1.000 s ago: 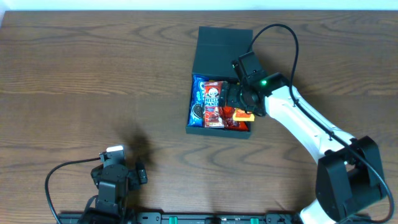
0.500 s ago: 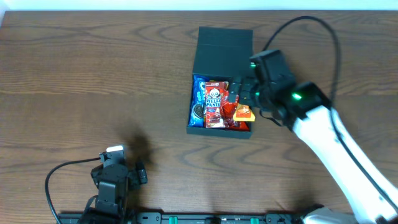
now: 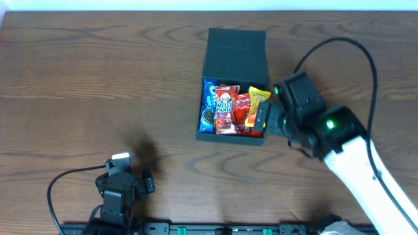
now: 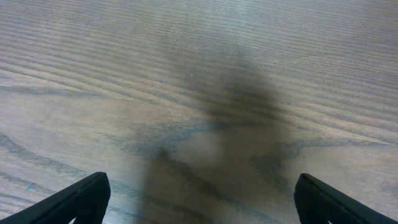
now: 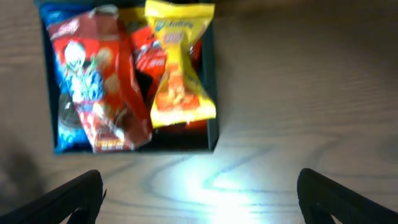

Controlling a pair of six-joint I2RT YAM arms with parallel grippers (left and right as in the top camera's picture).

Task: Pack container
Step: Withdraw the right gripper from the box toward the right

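Note:
The dark teal container (image 3: 234, 48) sits open at the table's upper middle, its flap lid folded back. Inside lie a blue packet (image 3: 208, 104), a red-and-white packet (image 3: 224, 108), a red packet (image 3: 241, 112) and a yellow packet (image 3: 258, 99). My right gripper (image 3: 264, 119) is open and empty just right of the box's front right corner. The right wrist view shows the box (image 5: 211, 127) with the yellow packet (image 5: 180, 68) and the red-and-white packet (image 5: 93, 74), and bare wood between my fingertips (image 5: 68, 199). My left gripper (image 3: 124, 189) is open and empty near the front edge.
The wooden table (image 3: 98, 85) stretches bare to the left and right of the box. The left wrist view shows only wood grain and a shadow (image 4: 236, 124). The right arm's cable (image 3: 366, 59) loops above the table at the right.
My right gripper has let go of the yellow packet, which now lies in the box, and has drawn back to the right and up. The left arm has not moved.

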